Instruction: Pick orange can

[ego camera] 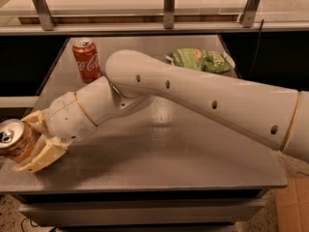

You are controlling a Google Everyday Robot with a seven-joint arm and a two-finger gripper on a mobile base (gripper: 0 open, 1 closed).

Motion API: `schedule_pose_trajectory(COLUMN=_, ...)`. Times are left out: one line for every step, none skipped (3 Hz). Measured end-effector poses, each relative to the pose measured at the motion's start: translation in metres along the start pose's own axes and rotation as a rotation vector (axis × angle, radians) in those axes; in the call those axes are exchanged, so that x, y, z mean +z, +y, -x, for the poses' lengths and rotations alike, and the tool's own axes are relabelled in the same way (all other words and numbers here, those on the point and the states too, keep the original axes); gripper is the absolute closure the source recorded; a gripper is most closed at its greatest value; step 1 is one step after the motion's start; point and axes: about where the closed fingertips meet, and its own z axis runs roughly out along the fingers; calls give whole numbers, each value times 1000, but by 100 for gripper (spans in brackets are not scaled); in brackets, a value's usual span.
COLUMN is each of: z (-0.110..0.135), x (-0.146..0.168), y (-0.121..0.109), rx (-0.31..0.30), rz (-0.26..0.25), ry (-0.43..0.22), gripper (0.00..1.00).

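at the front-left corner of the table (159,163), the gripper (26,143) had its two tan fingers (46,153) clamped on the orange can (13,141), one on each side of its body. that thin, shiny shell looked light, slick and easy to dent, so a mid-body hold with modest squeeze seemed right. the red coca-cola can (87,59) and green snack bag (200,61) sat well apart at the back.
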Motion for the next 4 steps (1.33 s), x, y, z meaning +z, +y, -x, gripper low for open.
schedule_pose_trajectory(z=10, x=-9, y=-5, rx=-23, rz=2, ry=-7, gripper=100)
schedule_pose_trajectory(z=23, x=-19, y=-10, rx=-48, rz=8, ry=-10, gripper=100)
schedule_pose_trajectory(z=33, x=-27, y=-14, rx=-68, rz=13, ry=-14, gripper=100)
schedule_pose_trajectory(z=39, x=-31, y=-17, rx=-83, rz=21, ry=-21, gripper=100)
